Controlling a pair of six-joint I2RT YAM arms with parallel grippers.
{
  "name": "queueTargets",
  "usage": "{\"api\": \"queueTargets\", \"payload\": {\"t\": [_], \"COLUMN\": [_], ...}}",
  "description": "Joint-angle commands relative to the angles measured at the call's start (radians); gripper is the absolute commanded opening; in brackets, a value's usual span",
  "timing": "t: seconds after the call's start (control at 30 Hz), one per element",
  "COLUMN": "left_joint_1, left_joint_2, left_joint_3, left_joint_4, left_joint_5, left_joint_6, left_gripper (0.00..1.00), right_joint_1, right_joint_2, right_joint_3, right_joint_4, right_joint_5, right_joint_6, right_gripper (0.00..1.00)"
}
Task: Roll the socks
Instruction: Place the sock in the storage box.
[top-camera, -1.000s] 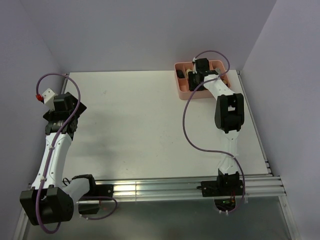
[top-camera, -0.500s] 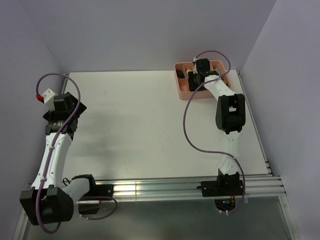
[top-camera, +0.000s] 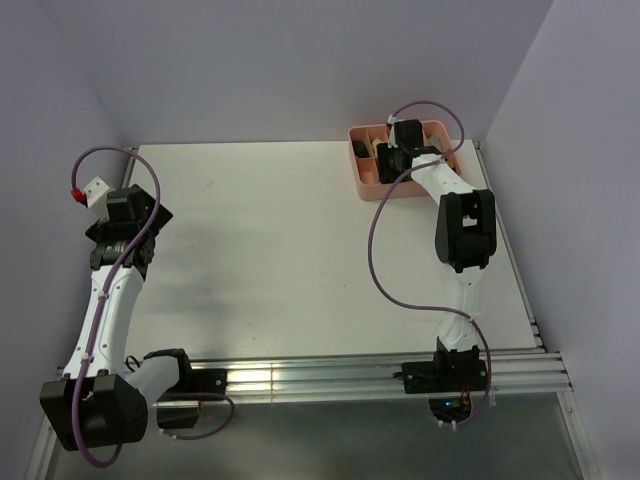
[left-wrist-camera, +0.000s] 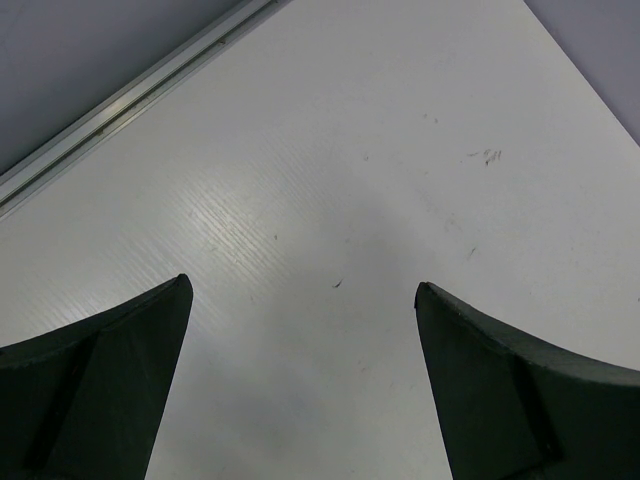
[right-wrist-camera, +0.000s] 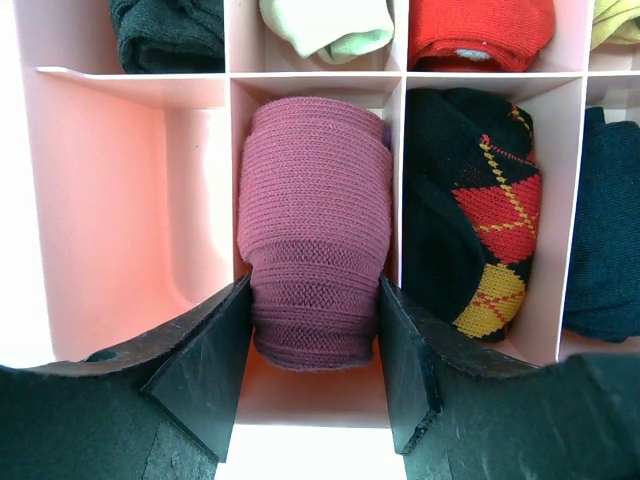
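A rolled purple sock (right-wrist-camera: 313, 215) stands in the second compartment from the left of the near row of a pink divided organizer (right-wrist-camera: 120, 200), which sits at the table's far right (top-camera: 372, 184). My right gripper (right-wrist-camera: 313, 360) reaches into that compartment, its two fingers pressing the roll's lower sides but opening; it also shows in the top view (top-camera: 389, 157). My left gripper (left-wrist-camera: 303, 290) is open and empty over bare white table at the far left (top-camera: 128, 208).
Neighbouring compartments hold a black argyle sock (right-wrist-camera: 480, 220), a red one (right-wrist-camera: 480, 30), a pale green one (right-wrist-camera: 325, 25), a black one (right-wrist-camera: 165, 30) and a dark one (right-wrist-camera: 605, 240). The compartment left of the purple roll is empty. Walls close in the table.
The right arm has shifted slightly to the right at the organizer, with its gripper still in the compartment. The left arm has not moved.
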Motion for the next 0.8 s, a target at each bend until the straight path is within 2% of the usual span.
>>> {"api": "queueTargets", "payload": {"t": [0.0, 0.47, 0.57, 0.63, 0.77], "left_joint_1": [0.003, 0.005, 0.005, 0.005, 0.005], "left_joint_2": [-0.010, -0.010, -0.013, -0.013, -0.016], "left_joint_3": [-0.001, -0.001, -0.001, -0.001, -0.003], "left_joint_4": [0.023, 0.023, 0.025, 0.023, 0.025], "left_joint_5": [-0.002, 0.001, 0.000, -0.002, -0.002], "left_joint_6": [0.010, 0.012, 0.012, 0.013, 0.012], "left_gripper": [1.00, 1.00, 0.99, 0.99, 0.99], "right_joint_1": [-0.013, -0.011, -0.011, -0.011, -0.011], "right_joint_2": [-0.075, -0.124, -0.142, -0.153, -0.168], "right_joint_3": [-0.014, -0.042, -0.054, -0.064, -0.081], "right_joint_4": [0.038, 0.079, 0.089, 0.110, 0.130], "right_joint_5": [0.001, 0.001, 0.016, 0.018, 0.012], "right_joint_6": [-0.013, -0.007, 0.024, 0.030, 0.053], "right_gripper": [0.60, 0.62, 0.59, 0.52, 0.49]}}
